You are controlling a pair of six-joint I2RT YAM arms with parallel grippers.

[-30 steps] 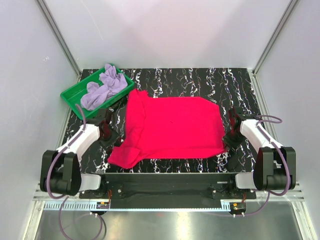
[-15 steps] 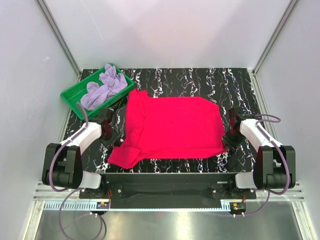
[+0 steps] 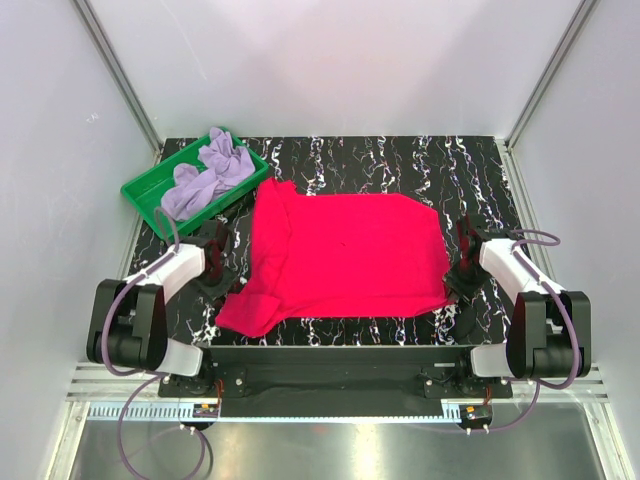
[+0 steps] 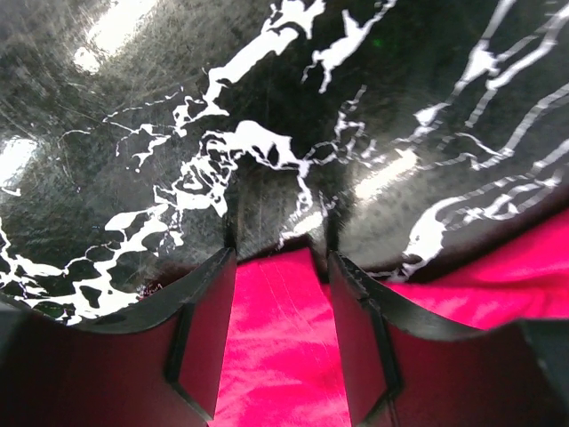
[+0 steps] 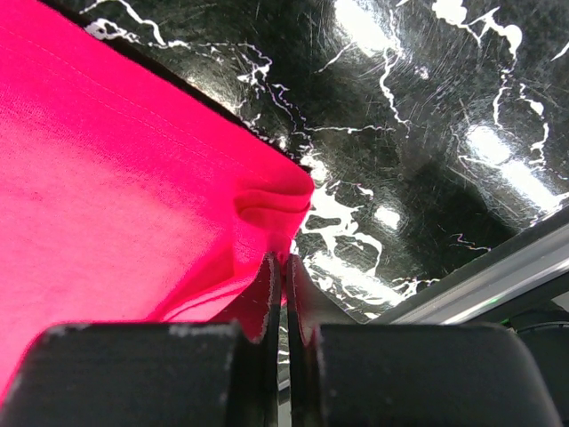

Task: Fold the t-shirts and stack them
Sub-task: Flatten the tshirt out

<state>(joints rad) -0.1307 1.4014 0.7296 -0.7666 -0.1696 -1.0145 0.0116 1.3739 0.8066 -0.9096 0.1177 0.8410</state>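
The crimson t-shirt [image 3: 345, 255] lies spread mid-table, mostly flat, its near-left sleeve rumpled and its near-right corner puckered; the lavender t-shirt [image 3: 205, 175] sits crumpled in the green tray [image 3: 146, 196] at the far left. The left gripper [image 4: 280, 258] stands at the sleeve, jaws apart, red cloth showing between them; the right gripper [image 5: 284, 263] is closed at the puckered corner, perhaps pinching the hem. The table [image 3: 400, 160] is glossy black, veined white; plain white walls [image 3: 330, 70] enclose it.
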